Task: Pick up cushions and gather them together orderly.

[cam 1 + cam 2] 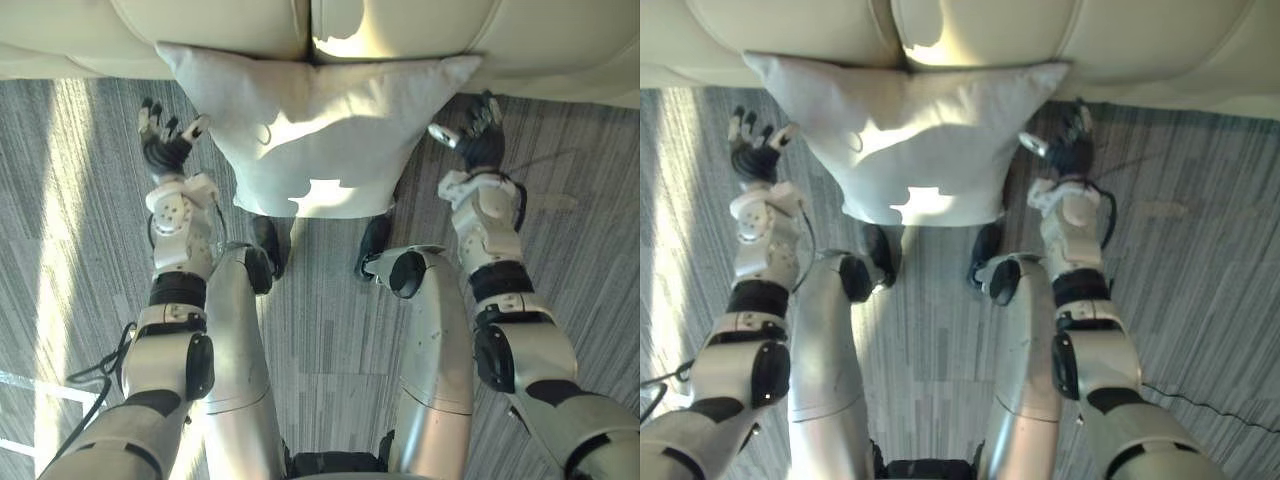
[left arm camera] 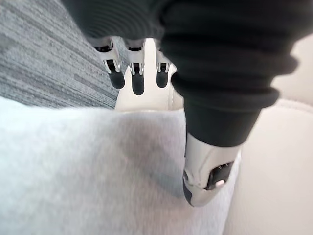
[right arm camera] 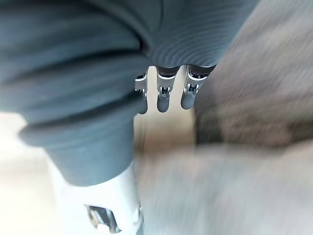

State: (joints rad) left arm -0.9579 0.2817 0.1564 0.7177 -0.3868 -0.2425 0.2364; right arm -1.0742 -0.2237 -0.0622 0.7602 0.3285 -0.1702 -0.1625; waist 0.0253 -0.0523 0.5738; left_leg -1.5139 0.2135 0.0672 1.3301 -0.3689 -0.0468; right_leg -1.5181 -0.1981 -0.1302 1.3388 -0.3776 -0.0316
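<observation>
**One cushion, two open hands flanking it**

Left hand [image 1: 165,150]: fingers [image 2: 138,83] straight and spread apart, holding nothing. The thumb [image 2: 200,188] is stuck out toward the cushion [image 1: 310,120]. In the left wrist view the thumb tip lies over the grey fabric; whether it touches, cannot tell. The hand sits just beside the cushion's left edge, near its upper left corner.

Right hand [image 1: 482,148]: fingers [image 3: 164,100] likewise straight and apart, nothing in the grasp. The thumb points in at the cushion. The hand is just beside the cushion's right edge, near the upper right corner, with a narrow strip of floor between hand and fabric.

Cushion count: one. Light grey, roughly square, with sun patches across its face. It lies between the two hands. Its upper edge is up against the front of the sofa [image 1: 230,25] and its lower edge is on the floor [image 1: 330,330], nearer the robot. Whether it leans or lies flat, cannot tell.

Sofa: cream, with two padded sections showing. The seam between them meets the middle of the cushion's upper edge.

Floor: grey streaked carpet around the cushion on the left, right and near sides. A band of sunlight falls well to the cushion's left.
</observation>
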